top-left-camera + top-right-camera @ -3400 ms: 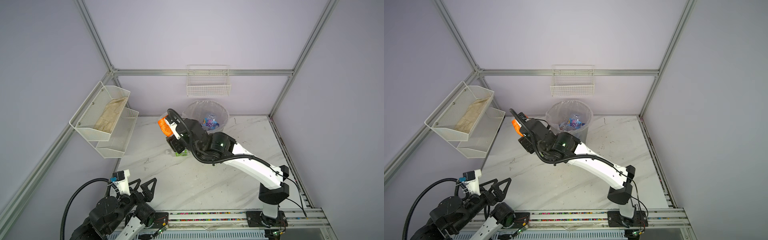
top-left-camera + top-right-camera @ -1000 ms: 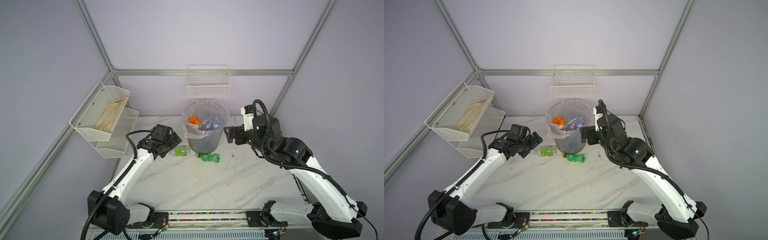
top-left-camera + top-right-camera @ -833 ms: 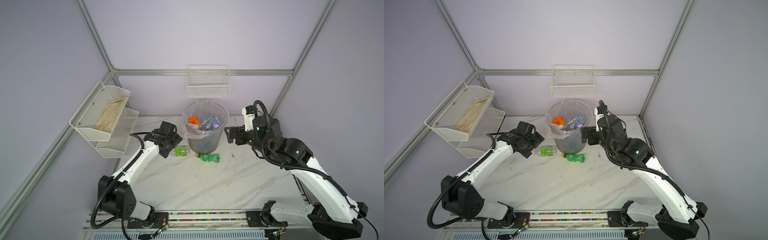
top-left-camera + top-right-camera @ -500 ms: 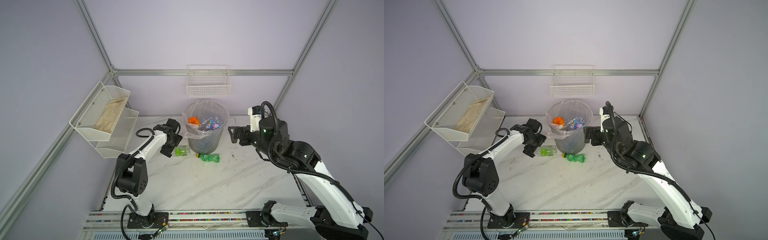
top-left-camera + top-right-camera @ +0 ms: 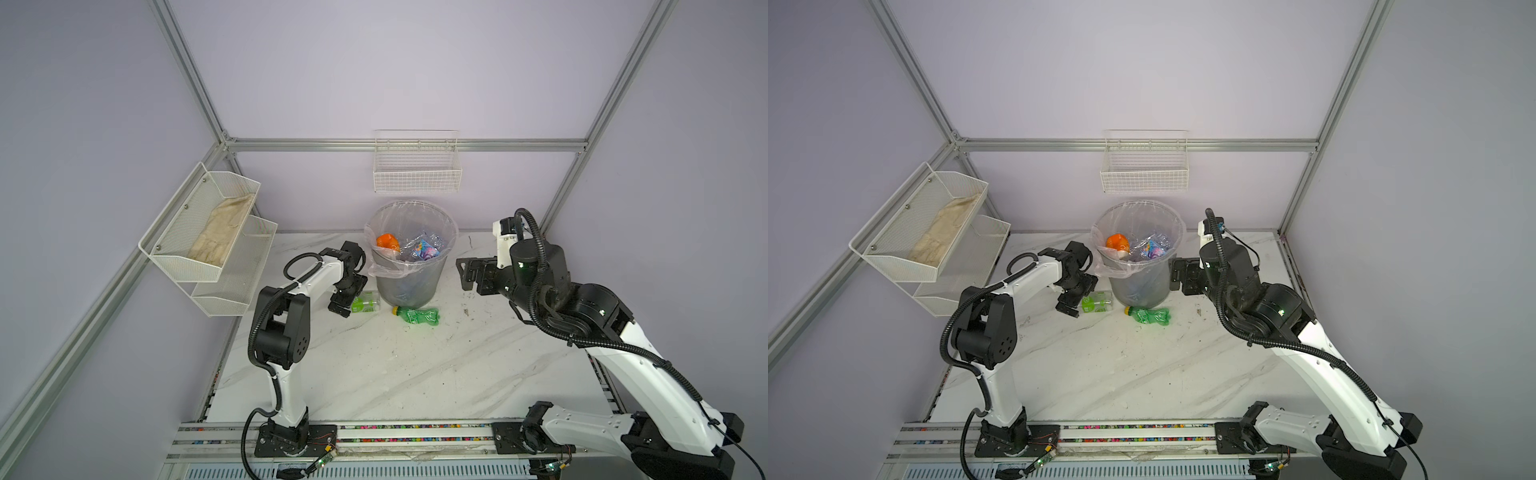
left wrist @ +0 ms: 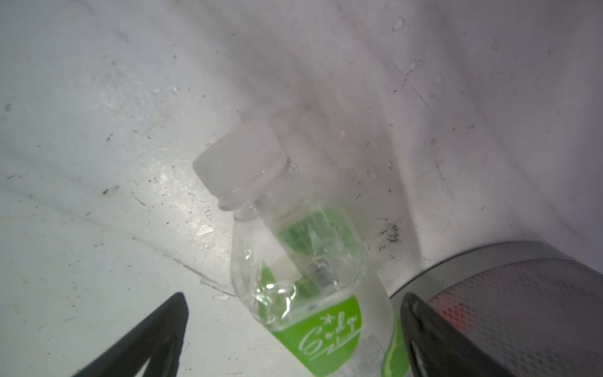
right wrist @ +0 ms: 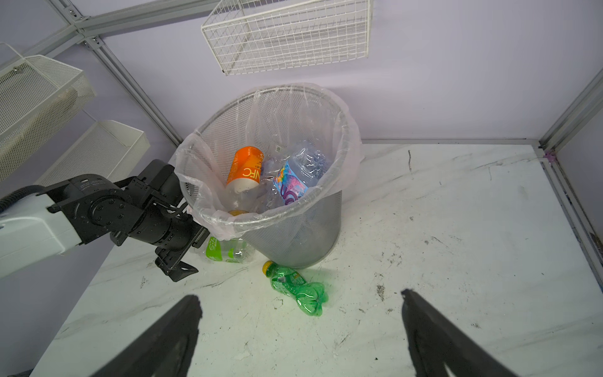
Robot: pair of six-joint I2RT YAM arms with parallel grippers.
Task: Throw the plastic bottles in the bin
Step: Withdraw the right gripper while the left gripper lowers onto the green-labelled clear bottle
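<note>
The left gripper [image 6: 293,298], jaws spread wide, straddles a clear green-labelled bottle [image 5: 366,301] lying on the table [image 5: 395,374] just beside the bin's left foot, apparently lined up to close on its body. The bin [image 5: 409,282] stands mid-way along the far edge and holds several bottles. An all-green bottle [image 5: 417,316] lies just in front of it. The right gripper [image 5: 463,274], also spread and empty, hovers beside the bin's right wall, probably keeping clear.

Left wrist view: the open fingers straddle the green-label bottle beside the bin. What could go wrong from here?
1. One of the fingers sits almost against the bin; closing might shove it.
2. The green-label bottle lies skewed between them and may roll out.
3. Lifting could snag the liner hanging above the left gripper.
</note>
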